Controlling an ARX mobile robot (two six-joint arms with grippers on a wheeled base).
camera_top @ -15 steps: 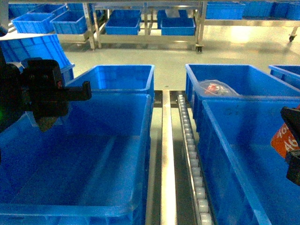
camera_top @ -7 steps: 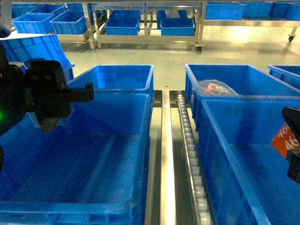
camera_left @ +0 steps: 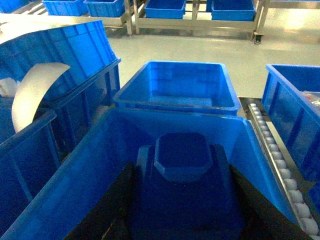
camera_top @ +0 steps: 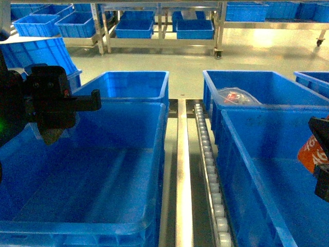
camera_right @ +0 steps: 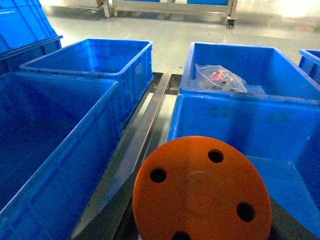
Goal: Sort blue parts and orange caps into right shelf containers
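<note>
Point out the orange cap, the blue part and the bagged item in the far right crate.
orange cap [camera_right: 202, 192], right wrist view, flat top.
blue part [camera_left: 182, 156], left wrist view, top face.
bagged item [camera_top: 237, 96], head view, bag's middle.

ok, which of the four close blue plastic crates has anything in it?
The far right blue plastic crate, behind the one by the right gripper: a clear plastic bag with red contents lies inside. The other three show bare floors.

My left gripper [camera_top: 51, 105] has drifted slightly: half a second ago it sat a touch lower and further right in the head view, and now it is back about where it was a second ago. On the right edge, the orange cap [camera_top: 312, 153] has crept slightly upward over the second. My right gripper [camera_top: 323, 154] rose with it.
</note>
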